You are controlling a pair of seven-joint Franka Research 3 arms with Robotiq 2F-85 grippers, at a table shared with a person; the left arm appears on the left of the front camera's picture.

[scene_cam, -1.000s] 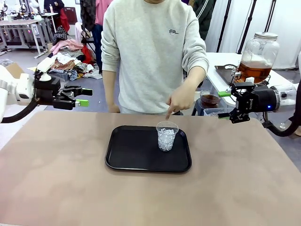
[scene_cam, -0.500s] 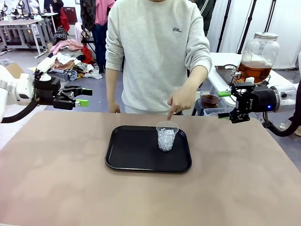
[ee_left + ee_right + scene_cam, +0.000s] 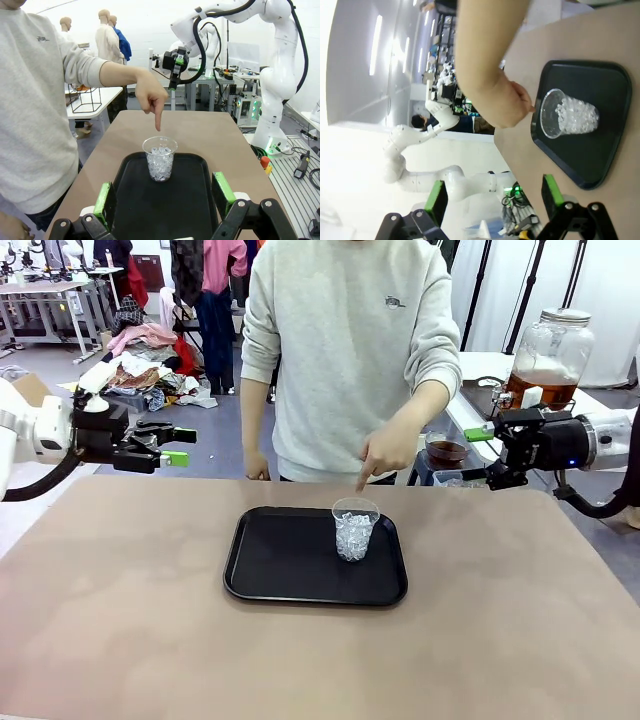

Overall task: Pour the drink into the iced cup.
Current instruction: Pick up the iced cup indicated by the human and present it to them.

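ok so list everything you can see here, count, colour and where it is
table: one, brown, between the robot and the person
tray: one, black, middle of the table
iced cup: one, clear, filled with ice, upright on the tray's far right part
jar: one, clear glass with lid, off the table past its far right corner
drink: amber-brown, in the jar's lower part
small cup: one, clear with dark brown liquid, beyond the table's far edge
pointing hand: one, the person's, finger aimed down at the iced cup
left gripper: black, green pads, open, empty, far left
right gripper: black, green pads, open, empty, far right
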